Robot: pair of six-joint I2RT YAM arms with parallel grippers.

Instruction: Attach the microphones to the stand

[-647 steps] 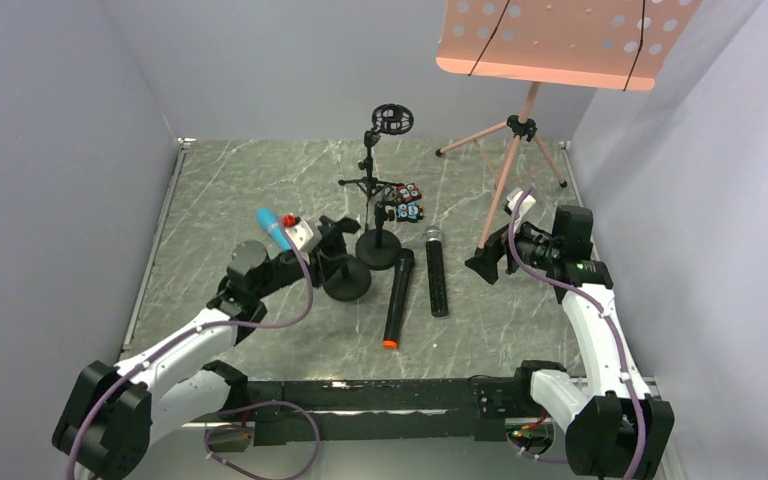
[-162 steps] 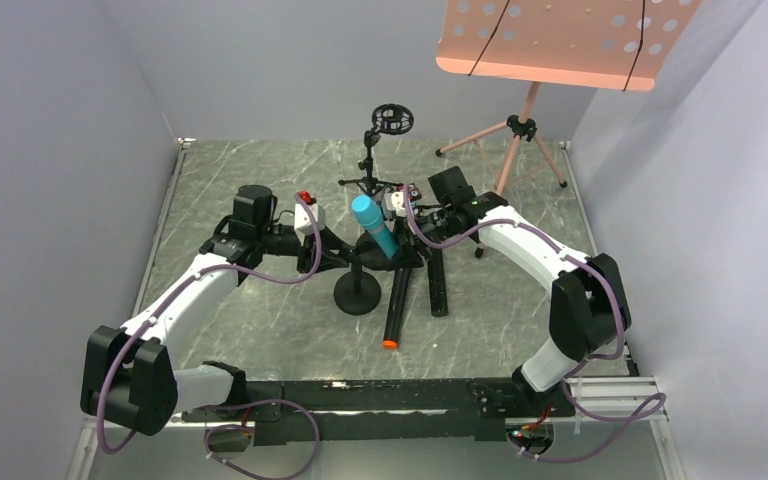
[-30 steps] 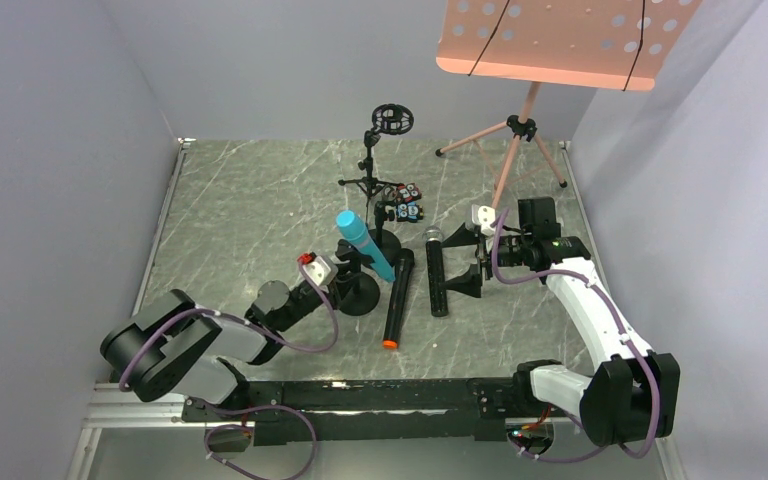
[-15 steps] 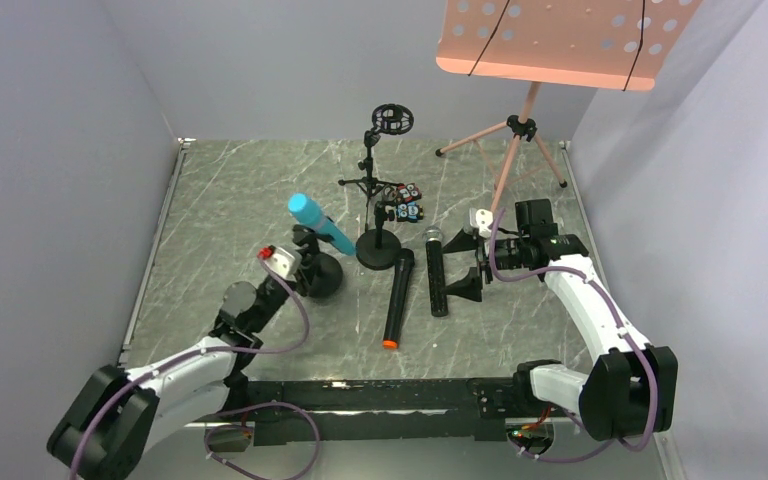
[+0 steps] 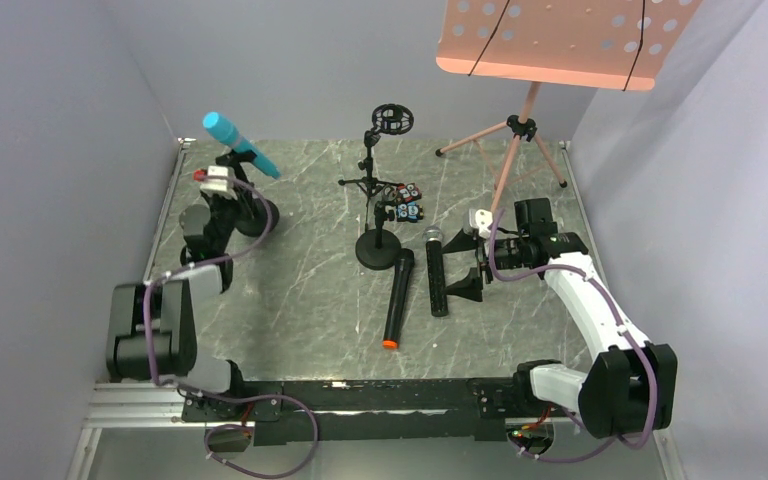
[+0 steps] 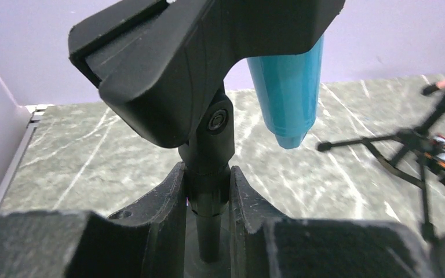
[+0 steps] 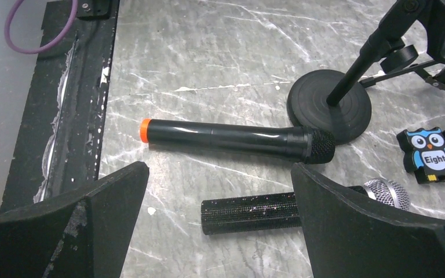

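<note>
Overhead view of a marble-patterned tabletop (image 5: 290, 300) with a round-based stand (image 5: 377, 250) at its centre. Far to the left of that stand and a little behind it, the left end effector (image 6: 208, 194) is clenched on the post of a small clip stand (image 5: 250, 215). The light blue microphone (image 5: 240, 143) sits tilted in that stand's clip.

Just in front of the round-based stand lie the other two, parallel and side by side. The black microphone with the orange end (image 7: 232, 138) has its mesh head touching or nearly touching the base. The silver-mesh microphone (image 7: 301, 208) lies to its right.

The right end effector (image 7: 220, 179) hangs released above this pair, jaws spread wide and grasping nothing.

Both look like rigid cylinders that would roll if nudged. The black barrel is glossy and probably slippery, while the other's speckled barrel looks rougher. The best hold is likely across mid-barrel, away from the dentable mesh.
</note>
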